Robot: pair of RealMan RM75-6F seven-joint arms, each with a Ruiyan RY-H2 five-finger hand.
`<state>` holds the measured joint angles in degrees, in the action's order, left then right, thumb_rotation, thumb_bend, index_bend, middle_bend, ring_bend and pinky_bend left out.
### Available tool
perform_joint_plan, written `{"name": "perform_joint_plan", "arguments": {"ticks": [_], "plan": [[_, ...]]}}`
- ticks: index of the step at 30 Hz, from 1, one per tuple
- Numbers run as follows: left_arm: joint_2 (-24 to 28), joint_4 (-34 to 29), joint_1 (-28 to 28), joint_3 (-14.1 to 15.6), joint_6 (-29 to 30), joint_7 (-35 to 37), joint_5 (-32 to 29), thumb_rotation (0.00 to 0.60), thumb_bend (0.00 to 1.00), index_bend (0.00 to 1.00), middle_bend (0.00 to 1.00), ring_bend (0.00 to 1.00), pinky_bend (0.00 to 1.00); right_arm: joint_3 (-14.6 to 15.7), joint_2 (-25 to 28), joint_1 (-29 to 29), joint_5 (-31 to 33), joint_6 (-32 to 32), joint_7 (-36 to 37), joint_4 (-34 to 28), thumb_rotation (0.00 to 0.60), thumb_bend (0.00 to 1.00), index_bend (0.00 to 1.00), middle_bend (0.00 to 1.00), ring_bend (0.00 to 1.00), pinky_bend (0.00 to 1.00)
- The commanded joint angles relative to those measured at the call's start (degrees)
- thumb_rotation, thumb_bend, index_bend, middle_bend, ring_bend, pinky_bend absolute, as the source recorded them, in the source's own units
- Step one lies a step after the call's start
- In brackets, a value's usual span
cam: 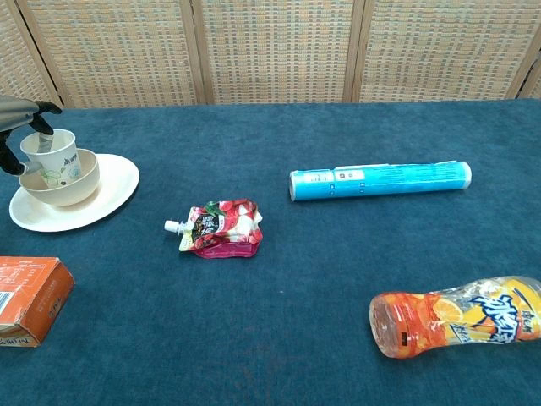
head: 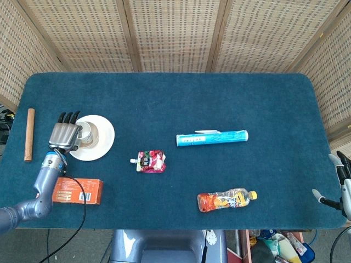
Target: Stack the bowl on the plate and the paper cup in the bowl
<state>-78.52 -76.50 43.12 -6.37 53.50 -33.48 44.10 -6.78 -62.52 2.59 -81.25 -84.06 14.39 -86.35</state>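
A cream plate [cam: 106, 190] lies at the table's left, and a cream bowl [cam: 72, 184] sits on it. The white paper cup [cam: 53, 157] with a green print stands tilted inside the bowl. My left hand [cam: 19, 127] is at the bowl's left side and grips the cup, with one finger over its rim. From the head view, the left hand [head: 64, 132] covers the plate's [head: 104, 138] left edge, and the cup [head: 87, 131] shows beside it. My right hand [head: 342, 181] hangs off the table's right edge with its fingers apart, holding nothing.
An orange box [head: 69, 190] lies near the front edge below the plate. A wooden stick [head: 28, 134] is at the far left. A red pouch [head: 149, 161], a blue tube [head: 212, 138] and an orange drink bottle [head: 227, 199] lie across the middle and right.
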Motion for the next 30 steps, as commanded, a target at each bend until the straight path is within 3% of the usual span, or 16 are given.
{"name": "perform_joint_plan", "arguments": {"ticks": [1,18,21,30], "plan": [[-0.54,0.55,0.17,0.00,-0.44,-0.13,-0.34,0.600,0.44,0.62,0.00,0.00,0.00,-0.11,0.20,0.04,0.09,0.01,-0.11,-0.26,0.600,0.17,0.06,0.00,0.00,0.00],[-2.12,2.89,0.27,-0.08,-0.64,-0.69,-0.65,0.600,0.44,0.62,0.00,0.00,0.00,0.02,-0.11,-0.11,0.13,0.04,0.47,0.41,0.600,0.17,0.06,0.00,0.00,0.00],[-2.66,3.53,0.34,-0.29,-1.07,-0.19,-0.56,0.600,0.43,0.56,0.00,0.00,0.00,-0.12,0.06,-0.11,0.11,-0.13,0.51,0.25,0.600,0.17,0.06,0.00,0.00,0.00],[-3.27,4.16,0.38,-0.38,-0.91,-0.13,0.23,0.600,0.26,0.28,0.00,0.00,0.00,-0.28,-0.07,-0.18,0.25,-0.27,1.04,0.58,0.600,0.17,0.06,0.00,0.00,0.00]]}}
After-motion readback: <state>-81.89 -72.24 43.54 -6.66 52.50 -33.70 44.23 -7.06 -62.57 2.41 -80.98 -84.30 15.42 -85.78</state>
